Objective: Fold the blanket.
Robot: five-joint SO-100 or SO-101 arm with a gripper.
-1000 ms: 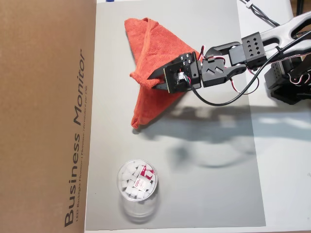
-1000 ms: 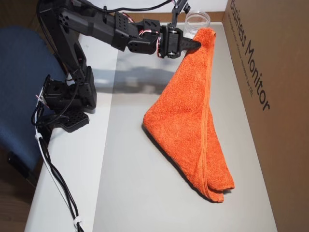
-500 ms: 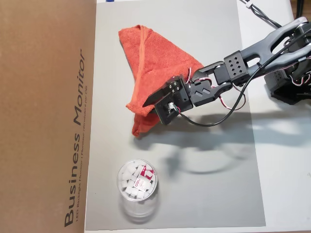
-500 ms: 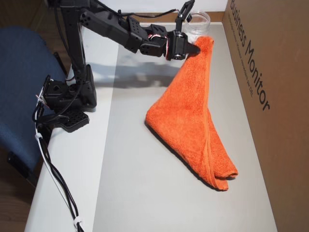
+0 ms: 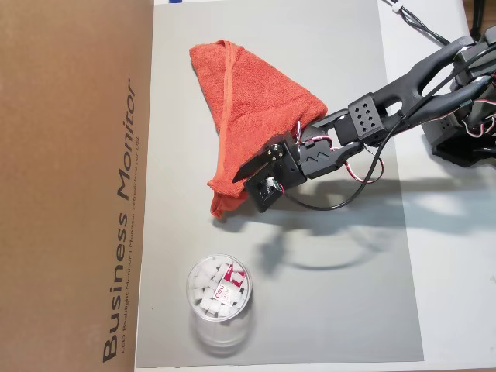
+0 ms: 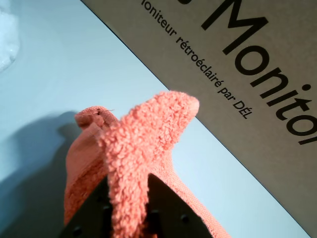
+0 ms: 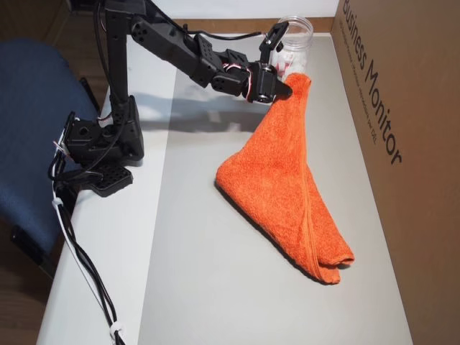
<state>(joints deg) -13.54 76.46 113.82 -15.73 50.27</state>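
The blanket (image 5: 256, 93) is an orange-red terry towel, drawn into a rough triangle on the grey mat (image 5: 341, 294). My gripper (image 5: 242, 177) is shut on one corner of it and holds that corner up off the mat. The rest trails down to the mat. In the wrist view the fuzzy corner (image 6: 148, 144) sticks out between my two black fingers (image 6: 171, 210), with the gripper (image 6: 129, 210) closed on it. In another overhead view the gripper (image 7: 285, 89) holds the corner high near the cup, and the blanket (image 7: 287, 180) hangs down and spreads toward its folded end.
A clear plastic cup (image 5: 219, 298) holding white pieces stands on the mat near the gripper; it also shows in another overhead view (image 7: 295, 34). A brown cardboard monitor box (image 5: 70, 186) borders the mat (image 7: 402, 144). The arm's base (image 7: 100, 147), cables and a blue chair (image 7: 29, 108) lie opposite.
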